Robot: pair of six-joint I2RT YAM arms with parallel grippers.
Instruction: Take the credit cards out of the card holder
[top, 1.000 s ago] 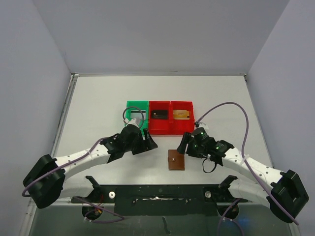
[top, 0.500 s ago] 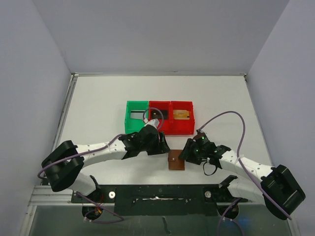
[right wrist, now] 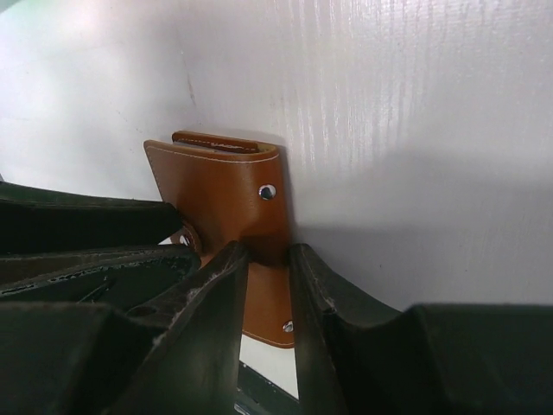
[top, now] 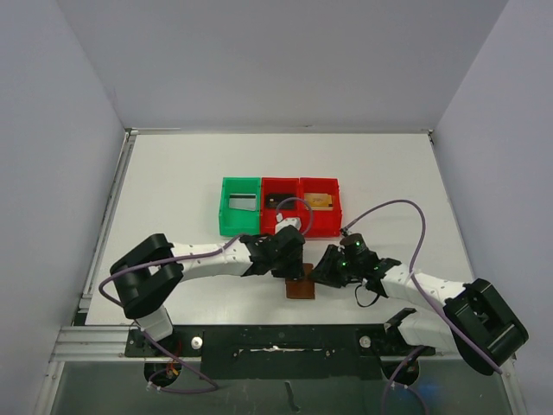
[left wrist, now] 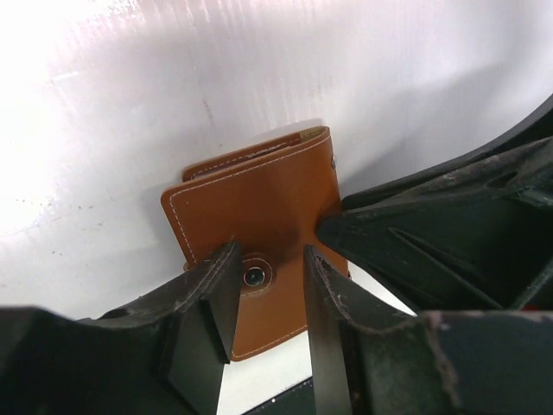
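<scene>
Brown card holder (left wrist: pixel 259 199) now lies under left gripper (left wrist: pixel 270 256) and right gripper (right wrist: pixel 268 252), both newly arrived, half-closed, holding nothing.

A white table (top: pixel 173 173) fills the middle of the room, boxed in by three plain walls of pale lavender grey: a back wall (top: pixel 276 60), a left wall (top: pixel 52 173) and a right wall (top: pixel 510 156). A thin metal strip (top: pixel 110 216) runs along the table's left edge where it meets the wall. At the near edge sit a black plate (top: pixel 276 346) and a silver bar (top: pixel 86 350), with a dull grey-green surface (top: pixel 259 396) below them. The light is even and soft. Seen close up, the tabletop (right wrist: pixel 415 104) is finely ribbed, with bright glare and soft grey shadows.
</scene>
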